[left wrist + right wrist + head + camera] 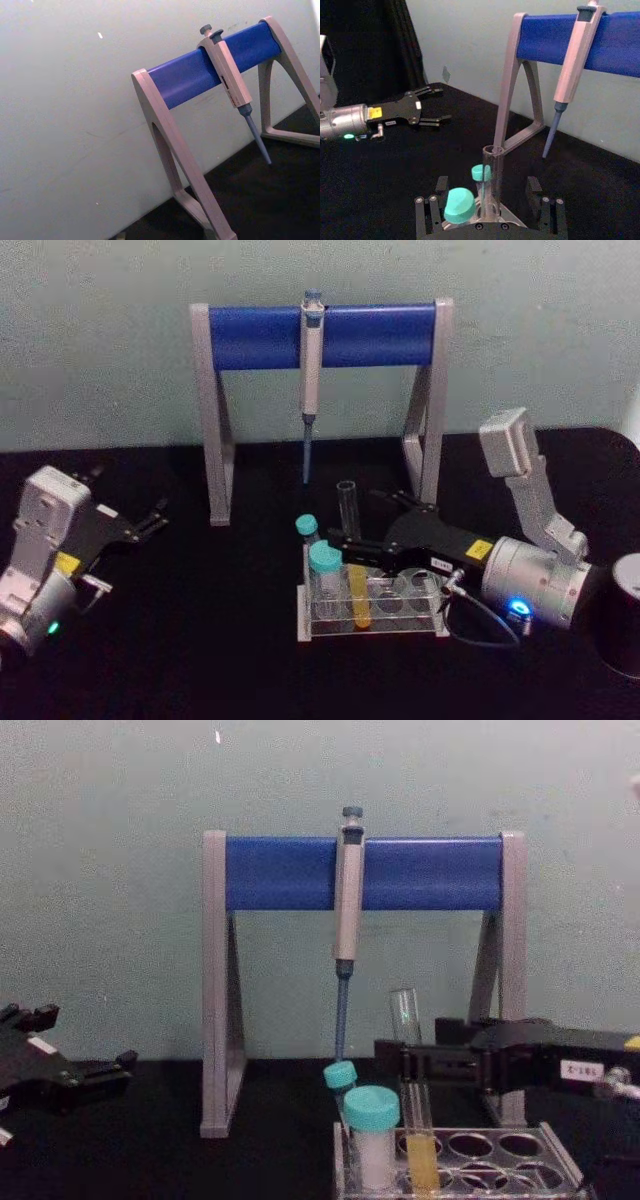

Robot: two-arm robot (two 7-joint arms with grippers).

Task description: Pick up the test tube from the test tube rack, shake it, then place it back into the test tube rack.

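On the bench [200, 665]: tube seated in rack, right gripper around it.
Head view: test tube [348, 508] upright in the test tube rack [372, 631], beside a teal-capped tube [324, 560]; right gripper [345, 542] at its upper part; left gripper [150, 518] parked far left, fingers spread. Right wrist view: right fingers wide apart, tube between them, clear of both. Chest view: yellow liquid fills the tube's lower part.

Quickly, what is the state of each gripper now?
Left gripper: open, holding nothing.
Right gripper: open, jaws on either side of the test tube.
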